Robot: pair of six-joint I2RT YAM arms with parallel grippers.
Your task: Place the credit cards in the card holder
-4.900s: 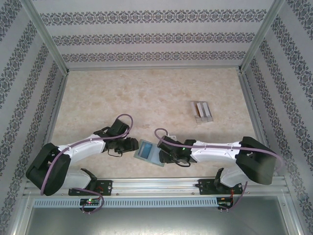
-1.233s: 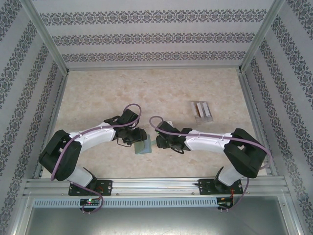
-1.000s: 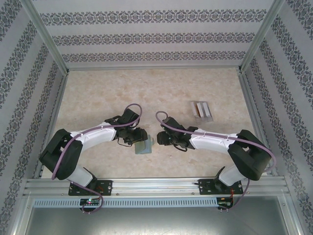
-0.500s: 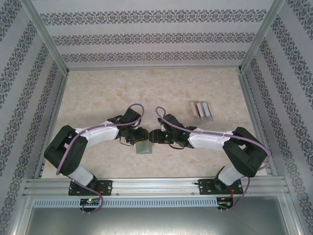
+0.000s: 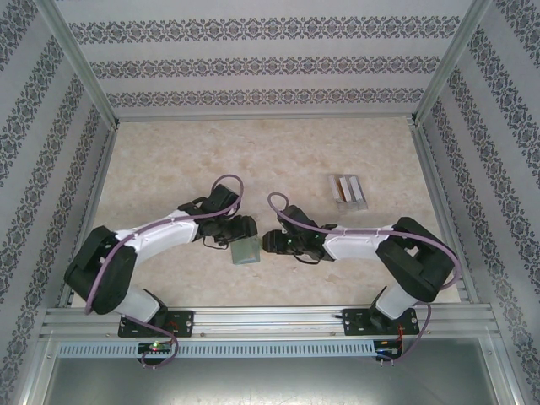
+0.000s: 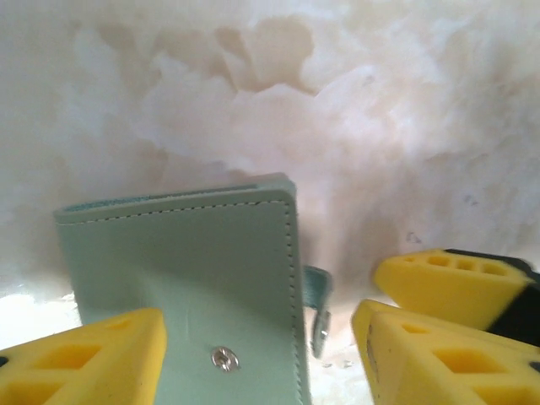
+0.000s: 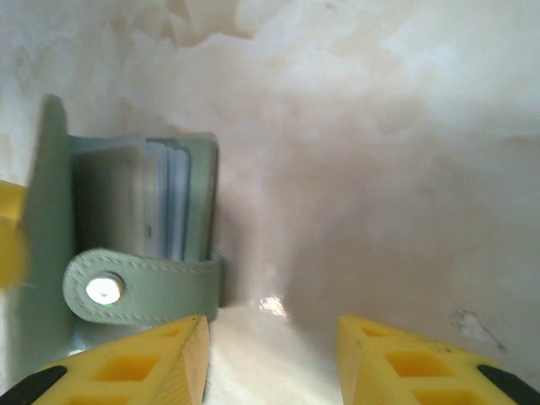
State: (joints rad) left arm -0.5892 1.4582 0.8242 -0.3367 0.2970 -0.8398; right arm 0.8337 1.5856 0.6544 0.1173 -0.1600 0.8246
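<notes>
Showing the small sage-green bifold card holder [image 5: 245, 251] on the marbled worktop [image 5: 270, 160] between both tools: off-centre within the open, unclamped jaws of the left tool [image 6: 257, 325], and just beside the open, empty jaws of the right tool [image 7: 270, 333]; the left tool is nearer.

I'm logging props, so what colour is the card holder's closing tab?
The closing tab is sage green with a silver snap, clearest in the right wrist view.
</notes>
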